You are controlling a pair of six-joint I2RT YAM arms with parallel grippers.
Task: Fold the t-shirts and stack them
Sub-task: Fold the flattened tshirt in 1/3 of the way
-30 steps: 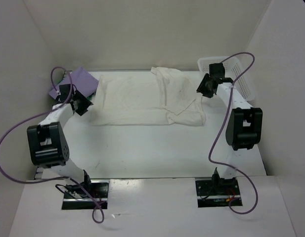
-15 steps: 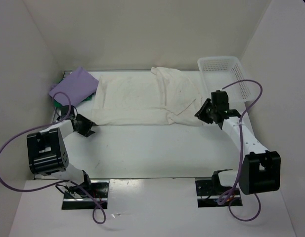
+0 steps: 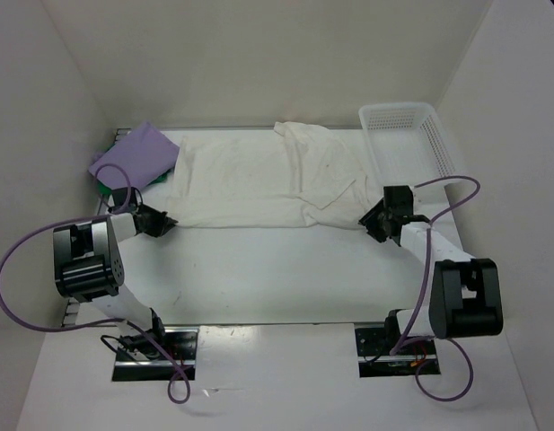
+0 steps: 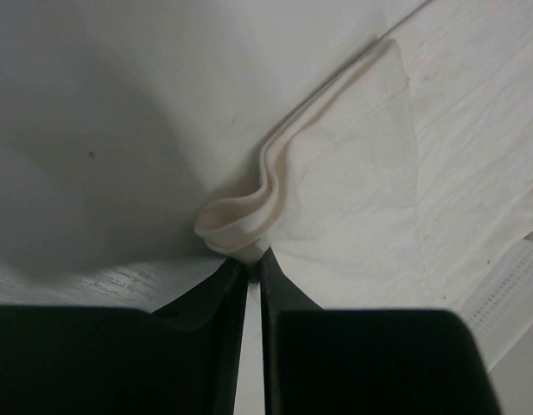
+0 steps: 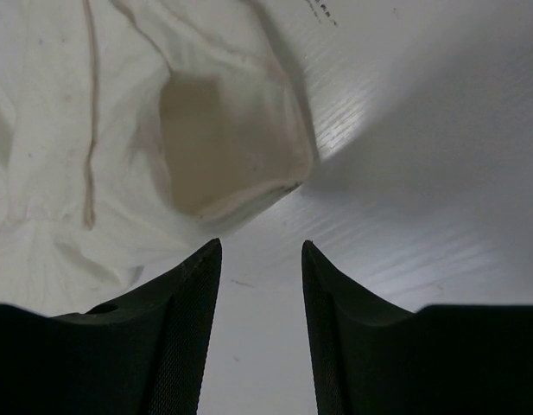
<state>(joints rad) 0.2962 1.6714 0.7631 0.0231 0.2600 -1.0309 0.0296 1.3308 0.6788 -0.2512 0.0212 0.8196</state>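
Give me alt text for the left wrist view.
The left gripper has its fingers nearly closed, pinching a curled corner of the white t-shirt. The shirt spreads up and right over the pale table.

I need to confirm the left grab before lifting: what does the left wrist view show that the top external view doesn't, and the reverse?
Only the left wrist view: the left hand has its fingers nearly together, pinching a folded hem corner of the white t-shirt. Only the top external view: that shirt's whole spread, the purple t-shirt lying on the green t-shirt at far left, the basket, and the right hand at the shirt's near right corner. Both: the left hand at the white shirt's near left corner.
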